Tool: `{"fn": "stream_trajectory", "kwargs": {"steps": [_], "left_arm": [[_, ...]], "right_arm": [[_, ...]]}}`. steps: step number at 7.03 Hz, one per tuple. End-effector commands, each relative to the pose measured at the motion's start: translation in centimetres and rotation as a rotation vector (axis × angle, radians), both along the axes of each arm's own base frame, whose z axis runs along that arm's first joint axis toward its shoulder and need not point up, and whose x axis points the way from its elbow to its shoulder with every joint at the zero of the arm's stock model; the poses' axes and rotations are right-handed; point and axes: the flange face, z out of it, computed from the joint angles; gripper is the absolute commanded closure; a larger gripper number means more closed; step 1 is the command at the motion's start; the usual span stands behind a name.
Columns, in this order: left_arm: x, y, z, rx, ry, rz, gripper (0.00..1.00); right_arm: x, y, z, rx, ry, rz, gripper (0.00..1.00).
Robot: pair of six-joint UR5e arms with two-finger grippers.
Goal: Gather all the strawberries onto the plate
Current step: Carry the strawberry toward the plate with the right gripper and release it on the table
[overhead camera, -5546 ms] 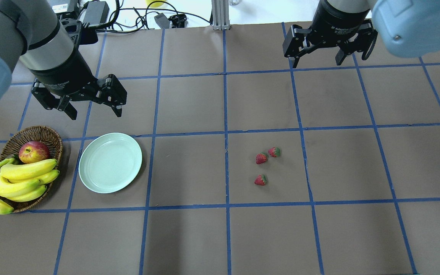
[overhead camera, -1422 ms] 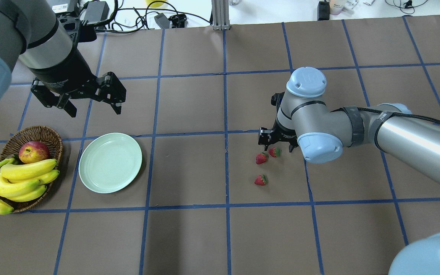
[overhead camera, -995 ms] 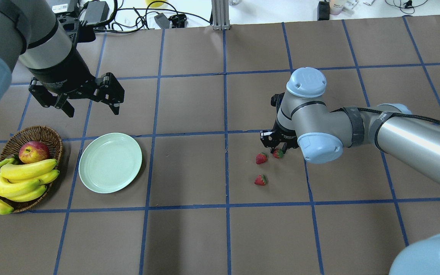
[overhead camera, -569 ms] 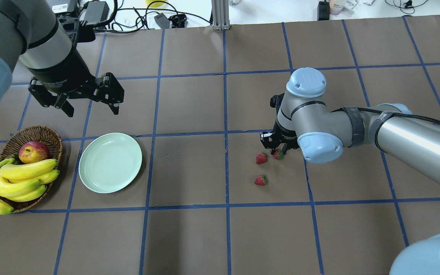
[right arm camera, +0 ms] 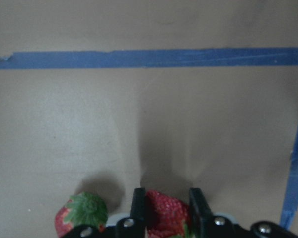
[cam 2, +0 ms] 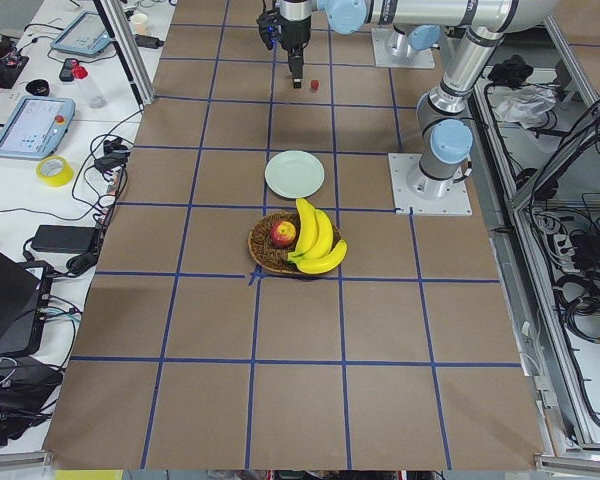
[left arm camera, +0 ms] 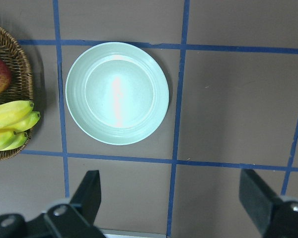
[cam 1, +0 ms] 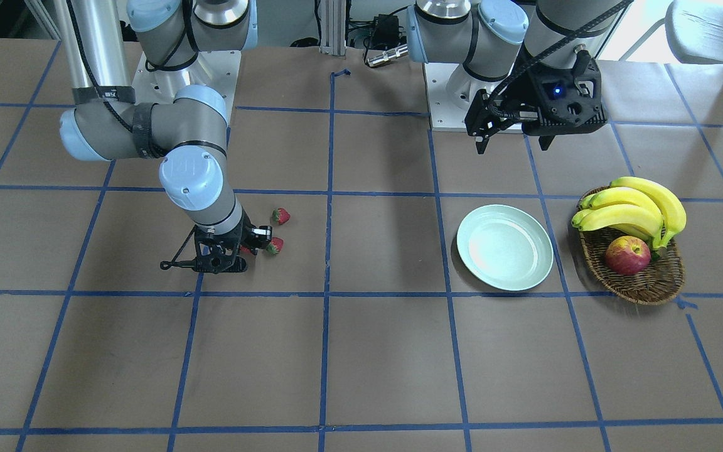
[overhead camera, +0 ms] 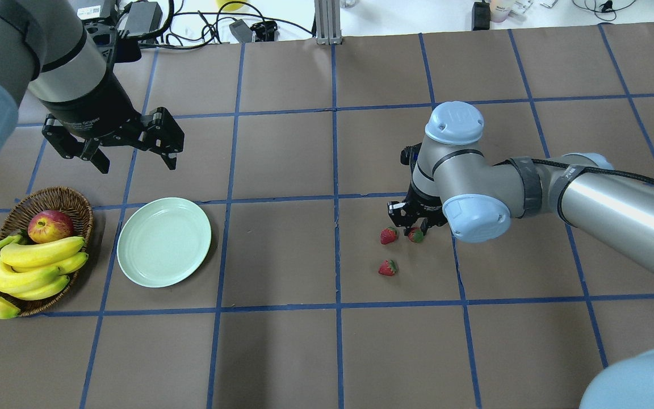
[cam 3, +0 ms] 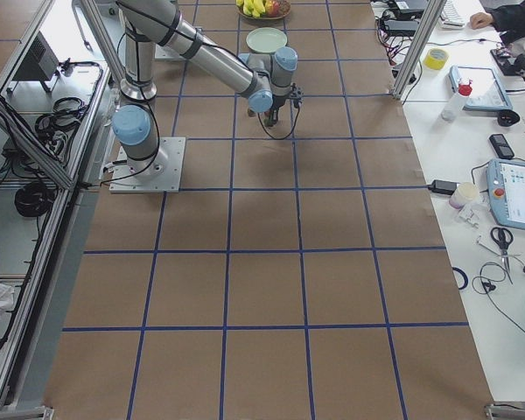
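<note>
1. Down from high above the table, where it hung five seconds ago, the right gripper (overhead camera: 416,228) now stands low among the strawberries. The one it took has slid a touch toward the robot since the jaws met about a second ago.
2. Its jaws are clamped on that strawberry (right arm camera: 164,216). My right wrist view shows both fingers (right arm camera: 137,204) pressed against its red sides. I cannot tell whether the fruit is clear of the table.
3. The second strawberry (overhead camera: 388,235) lies just beside the gripper, on the plate's side, with its green cap turned toward the wrist camera.
4. The third strawberry (overhead camera: 387,267) lies a little apart from the pair, nearer the robot and in the same blue-taped square.
5. All three are well apart from the plate (overhead camera: 164,241), which sits flat just beside the basket (overhead camera: 80,200).
6. The left gripper (overhead camera: 114,152) hangs above the table just beyond the plate, jaws wide apart. It has hardly shifted over these five seconds. My left wrist view looks straight down on the plate, which lies ahead of the two spread fingers.
7. The basket holds a bunch of bananas (overhead camera: 32,264), which spills over its rim, and an apple (overhead camera: 50,225).
</note>
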Motion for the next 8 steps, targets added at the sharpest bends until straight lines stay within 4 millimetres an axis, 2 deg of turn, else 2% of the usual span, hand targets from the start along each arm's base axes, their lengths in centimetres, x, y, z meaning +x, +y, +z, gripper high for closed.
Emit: {"fn": "stream_trajectory", "kwargs": {"steps": [1,2,3,4,5,6,7,8], "left_arm": [[0.0,0.0,0.0,0.000,0.000,0.000,0.00],[0.0,0.0,0.0,-0.001,0.000,0.000,0.00],[0.0,0.0,0.0,-0.001,0.000,0.000,0.00],[0.0,0.0,0.0,0.000,0.000,0.000,0.00],[0.0,0.0,0.0,-0.001,0.000,0.000,0.00],[0.0,0.0,0.0,-0.001,0.000,0.000,0.00],[-0.1,0.0,0.0,-0.003,0.000,-0.002,0.00],[0.0,0.0,0.0,-0.003,0.000,-0.001,0.00]], "right_arm": [[0.0,-0.1,0.4,0.003,0.004,0.004,0.87],[0.0,-0.4,0.8,-0.010,0.006,0.003,0.87],[0.6,-1.9,3.0,-0.036,-0.006,-0.009,0.86],[2.5,-3.3,5.7,-0.048,-0.007,-0.004,0.86],[5.2,-3.6,7.0,-0.038,-0.020,-0.041,0.86],[8.9,-2.5,6.7,-0.016,-0.070,-0.069,0.86],[13.6,-1.3,6.7,-0.032,-0.091,-0.077,0.86],[17.5,-1.1,6.9,-0.050,-0.102,-0.064,0.86]]}}
